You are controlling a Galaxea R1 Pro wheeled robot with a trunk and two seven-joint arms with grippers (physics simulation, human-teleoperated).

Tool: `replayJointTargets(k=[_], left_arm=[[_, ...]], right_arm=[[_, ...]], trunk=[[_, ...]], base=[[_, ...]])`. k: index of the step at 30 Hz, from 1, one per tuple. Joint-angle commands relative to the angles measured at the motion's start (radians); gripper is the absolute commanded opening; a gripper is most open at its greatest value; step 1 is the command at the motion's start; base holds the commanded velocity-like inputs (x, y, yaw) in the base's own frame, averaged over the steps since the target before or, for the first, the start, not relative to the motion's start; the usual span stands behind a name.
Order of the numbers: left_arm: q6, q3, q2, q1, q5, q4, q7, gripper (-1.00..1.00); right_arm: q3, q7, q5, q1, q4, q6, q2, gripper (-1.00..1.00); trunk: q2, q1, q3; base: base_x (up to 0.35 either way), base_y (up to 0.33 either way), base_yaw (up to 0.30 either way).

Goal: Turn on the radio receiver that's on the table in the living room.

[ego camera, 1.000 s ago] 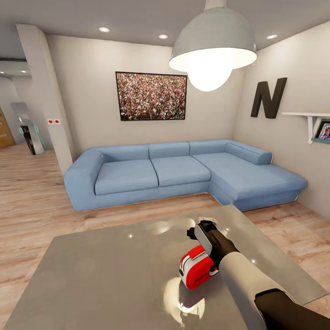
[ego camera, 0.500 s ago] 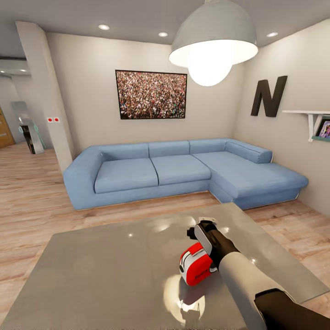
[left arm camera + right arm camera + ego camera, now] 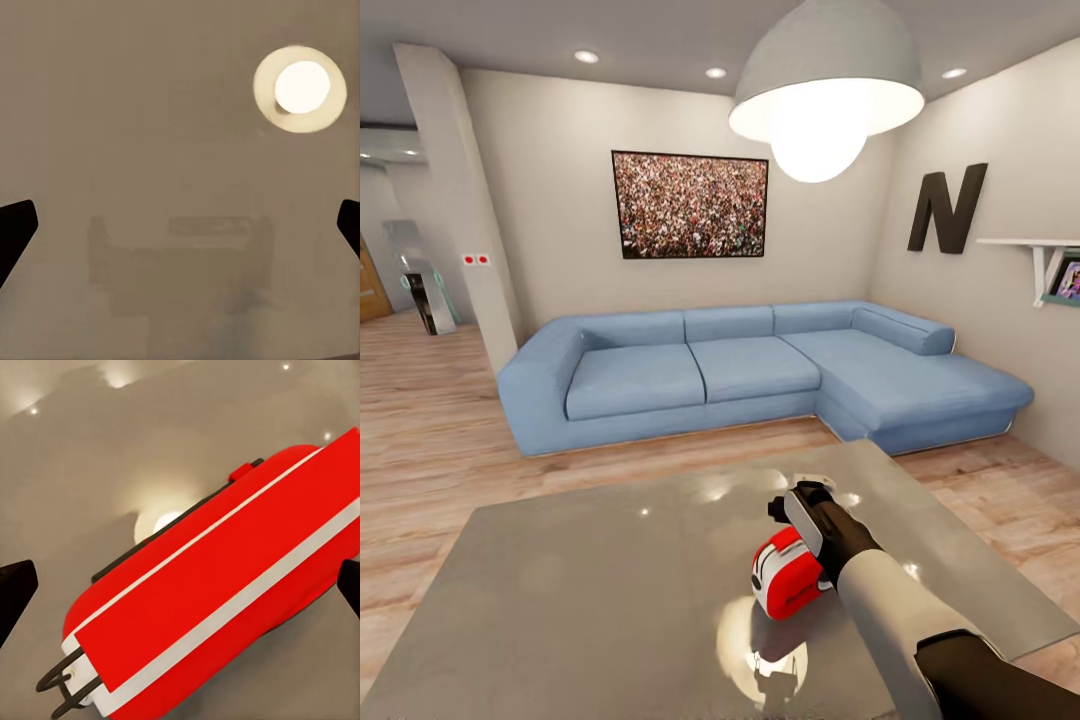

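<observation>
The red radio receiver with white sides lies on the glossy grey table, right of its middle, in the living room. My right gripper hangs just over it, pointing down. In the right wrist view the radio receiver lies tilted on its side between the two dark fingertips, which stand wide apart, so my right gripper is open. My left gripper is open too, over bare table top that mirrors the lamp.
A light-blue L-shaped sofa stands beyond the table's far edge, with wood floor between and to the left. A grey dome pendant lamp hangs above the table. A wall shelf juts out at the right.
The radio receiver lies much as before under my right gripper, its lettered face still showing. The whole head view has shifted slightly; the arm looks unmoved.
</observation>
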Motion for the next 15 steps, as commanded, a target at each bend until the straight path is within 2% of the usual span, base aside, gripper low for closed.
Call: replayJointTargets(k=[1, 9, 15], left_arm=[[0.0, 0.0, 0.0, 0.0, 0.0, 0.0, 0.0, 1.0], [0.0, 0.0, 0.0, 0.0, 0.0, 0.0, 0.002, 1.0], [0.001, 0.0, 0.0, 0.0, 0.0, 0.0, 0.002, 1.0]], right_arm=[[0.0, -0.001, 0.0, 0.0, 0.0, 0.0, 0.0, 1.0], [0.001, 0.0, 0.0, 0.0, 0.005, 0.0, 0.0, 1.0], [0.001, 0.001, 0.0, 0.0, 0.006, 0.0, 0.0, 1.0]], trunk=[[-0.007, 0.004, -0.003], [-0.063, 0.035, -0.028], [-0.063, 0.035, -0.028]], base=[[0.0, 0.0, 0.0], [0.0, 0.0, 0.0], [0.0, 0.0, 0.0]])
